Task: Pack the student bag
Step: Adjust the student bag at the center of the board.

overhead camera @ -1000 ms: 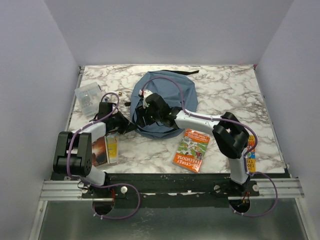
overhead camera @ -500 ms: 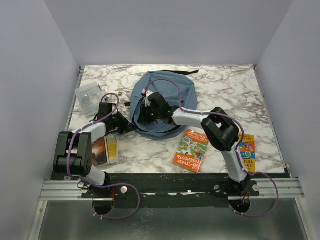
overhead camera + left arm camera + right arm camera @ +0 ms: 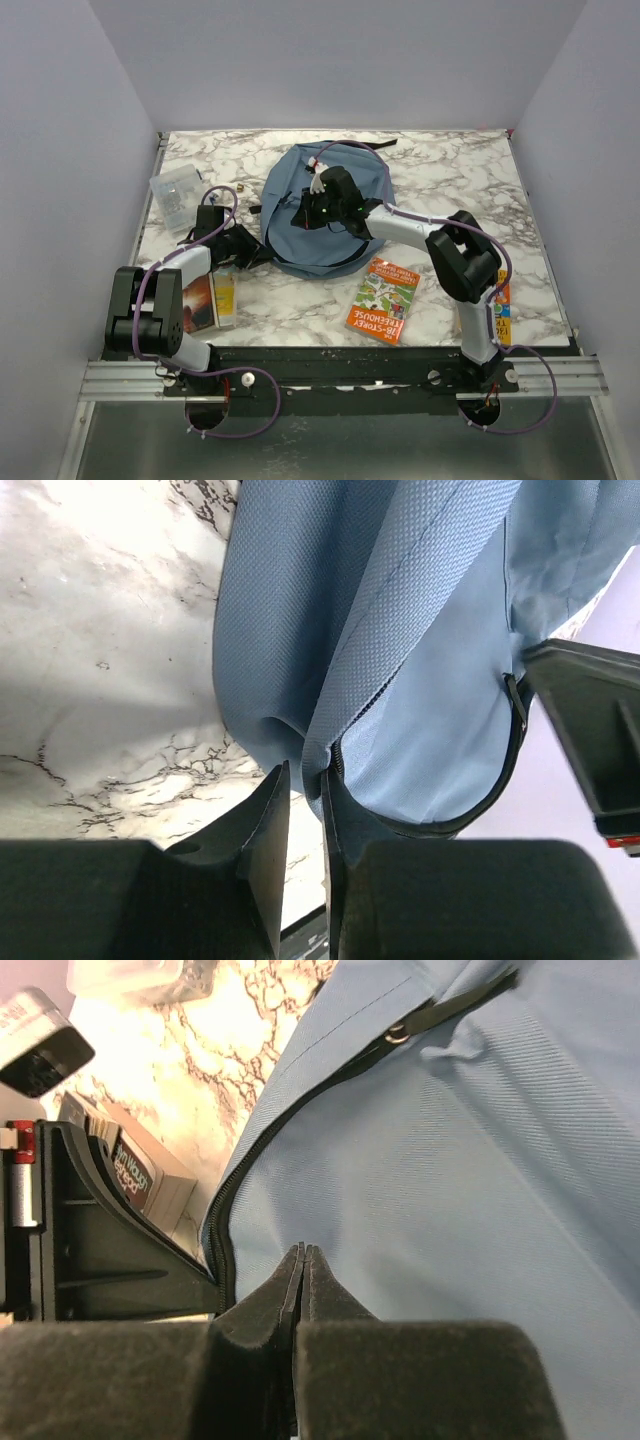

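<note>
The student bag, dusty blue with black zippers, lies flat at the middle back of the marble table. My left gripper is at its left edge. In the left wrist view its jaws stand slightly apart, with a fold of the bag's zipper edge at their tips, so it is open. My right gripper reaches over the bag's left half. Its jaws are shut tight, tips against the blue fabric. No fold shows between them. The black zipper runs just left of them.
A clear plastic box stands at the back left. Two books lie by the left arm's base. A green and orange book lies in front of the bag. Another book is partly under the right arm.
My right gripper has closed and shifted back and right over the bag. My left gripper's jaws have parted a little at the bag's edge; that arm stayed in place.
</note>
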You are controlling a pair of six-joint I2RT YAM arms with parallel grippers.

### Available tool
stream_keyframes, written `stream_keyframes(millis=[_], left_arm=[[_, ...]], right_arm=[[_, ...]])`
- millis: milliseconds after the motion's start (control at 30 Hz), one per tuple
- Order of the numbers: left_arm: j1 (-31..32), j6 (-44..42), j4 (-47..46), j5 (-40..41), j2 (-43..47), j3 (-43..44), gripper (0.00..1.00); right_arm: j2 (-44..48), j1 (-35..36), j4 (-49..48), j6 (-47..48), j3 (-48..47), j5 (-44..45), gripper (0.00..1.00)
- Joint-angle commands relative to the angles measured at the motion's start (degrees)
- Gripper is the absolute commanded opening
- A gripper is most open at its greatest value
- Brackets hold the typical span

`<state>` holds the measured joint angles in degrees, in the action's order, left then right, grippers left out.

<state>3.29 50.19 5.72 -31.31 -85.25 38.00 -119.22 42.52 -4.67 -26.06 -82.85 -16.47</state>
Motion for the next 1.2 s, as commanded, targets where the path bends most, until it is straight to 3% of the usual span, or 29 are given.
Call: stream_keyframes(millis=[0, 67, 100, 233, 300, 367, 467, 633, 967, 1167], left_arm=[[-0.5, -0.7, 1.1, -1.1, 0.9, 0.3, 0.21], [-0.5, -0.6, 1.1, -1.8, 1.1, 0.3, 0.21], [-0.5, -0.7, 1.1, -2.1, 1.5, 0.2, 0.23], [-0.6, -1.8, 1.2, -2.3, 3.8, -0.5, 0.27], [-0.5, -2.0, 1.4, -2.4, 4.6, -0.5, 0.28], [-0.5, -2.1, 1.4, -2.6, 4.8, -0.3, 0.27], [-0.6, -2.2, 1.4, -3.0, 4.7, -0.3, 0.27], [-0.5, -2.4, 1.5, -3.8, 4.3, 0.1, 0.25], [-0.5, -2.1, 1.4, -4.4, 5.0, 0.2, 0.26], [-0.5, -1.8, 1.4, -4.5, 5.6, 0.2, 0.25]], right_arm=[[5.5, -0.5, 1.0, 2.0, 3.1, -1.7, 0.01], [6.6, -0.4, 6.1, 5.5, 2.5, -2.2, 0.00], [7.2, -0.5, 9.6, 8.2, 1.9, -0.7, 0.05], [12.2, -0.4, 20.4, 13.3, 2.8, 7.6, 0.43], [15.4, -0.5, 25.2, 9.6, 3.7, 13.9, 0.53], [18.7, -0.5, 31.6, -0.2, 3.6, 20.5, 0.62], [24.7, -0.8, 32.7, -15.3, 7.3, 19.6, 0.71], [29.3, -2.7, 32.6, -37.9, 15.4, 20.4, 0.72], [27.3, -5.4, 31.2, -44.9, 19.8, 18.8, 0.61], [27.3, -5.5, 30.9, -46.4, 21.6, 19.3, 0.60]])
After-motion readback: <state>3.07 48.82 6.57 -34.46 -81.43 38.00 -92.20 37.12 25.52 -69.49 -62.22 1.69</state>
